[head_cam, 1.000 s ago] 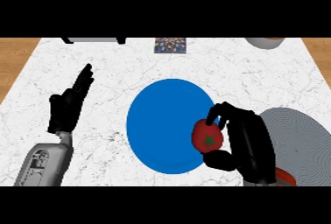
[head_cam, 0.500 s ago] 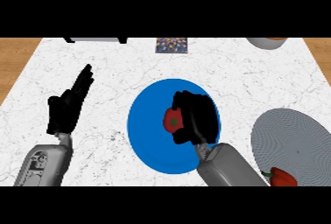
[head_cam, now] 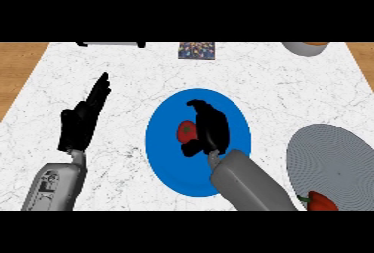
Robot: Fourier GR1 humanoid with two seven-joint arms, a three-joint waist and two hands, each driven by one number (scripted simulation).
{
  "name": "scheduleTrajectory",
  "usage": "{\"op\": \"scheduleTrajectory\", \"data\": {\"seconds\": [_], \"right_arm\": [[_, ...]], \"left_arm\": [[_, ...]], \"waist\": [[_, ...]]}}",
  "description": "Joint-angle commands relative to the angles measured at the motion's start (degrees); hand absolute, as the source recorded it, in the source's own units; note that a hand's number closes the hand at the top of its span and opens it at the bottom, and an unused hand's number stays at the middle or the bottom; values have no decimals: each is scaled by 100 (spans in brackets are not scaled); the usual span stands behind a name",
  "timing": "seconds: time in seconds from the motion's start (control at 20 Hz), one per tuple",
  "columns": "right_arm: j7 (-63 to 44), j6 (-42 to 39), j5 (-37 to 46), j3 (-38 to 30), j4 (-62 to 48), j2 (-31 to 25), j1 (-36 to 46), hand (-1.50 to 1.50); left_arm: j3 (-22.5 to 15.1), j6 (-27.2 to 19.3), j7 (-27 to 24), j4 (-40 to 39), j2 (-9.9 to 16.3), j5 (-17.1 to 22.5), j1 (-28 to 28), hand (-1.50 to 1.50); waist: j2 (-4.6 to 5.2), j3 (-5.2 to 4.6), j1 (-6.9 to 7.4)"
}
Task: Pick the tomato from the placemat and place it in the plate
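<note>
1. The right hand (head_cam: 210, 129) lies over the middle of the blue plate (head_cam: 164, 148), its grey forearm entering from the lower edge and slanting up and to the left.
2. The fingers of the right hand are opening, clear of the tomato (head_cam: 187, 130); only the tomato's left side, red with a green stem spot, shows beside the palm.
3. The tomato is therefore within the outline of the blue plate, let go by the opening hand; whether it touches the plate's surface cannot be told.
4. The left hand (head_cam: 80, 122) rests at the left of the view, fingers straight and together, pointing up and slightly right, holding nothing.
5. The grey ribbed placemat (head_cam: 332, 163) lies at the right edge, well apart from the tomato. A red pepper with a green stem (head_cam: 318, 201) sits at its lower margin.
6. The worktop (head_cam: 292, 94) is white marble with dark veining; brown wood shows beyond its upper corners.
7. At the far edge: a small patterned square (head_cam: 197, 50), a pale bowl (head_cam: 306, 48) cut off by the frame, and a dark-edged item at upper left, not identifiable.
</note>
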State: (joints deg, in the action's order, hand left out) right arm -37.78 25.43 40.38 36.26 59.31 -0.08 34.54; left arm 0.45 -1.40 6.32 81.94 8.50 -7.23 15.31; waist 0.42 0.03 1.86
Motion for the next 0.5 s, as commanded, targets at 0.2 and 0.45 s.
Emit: {"op": "scheduleTrajectory", "data": {"seconds": [0.2, 0.45], "right_arm": [[1194, 1394, -1600, 1, -50, 8, 150, -150], [1863, 1918, -1899, -666, 272, 8, -236, -150]], "left_arm": [[-58, 14, 74, 93, -26, -65, -30, 0], [87, -59, -214, 18, -53, -18, -239, 0]], "waist": [[-2, 9, 29], [-30, 1, -157]]}}
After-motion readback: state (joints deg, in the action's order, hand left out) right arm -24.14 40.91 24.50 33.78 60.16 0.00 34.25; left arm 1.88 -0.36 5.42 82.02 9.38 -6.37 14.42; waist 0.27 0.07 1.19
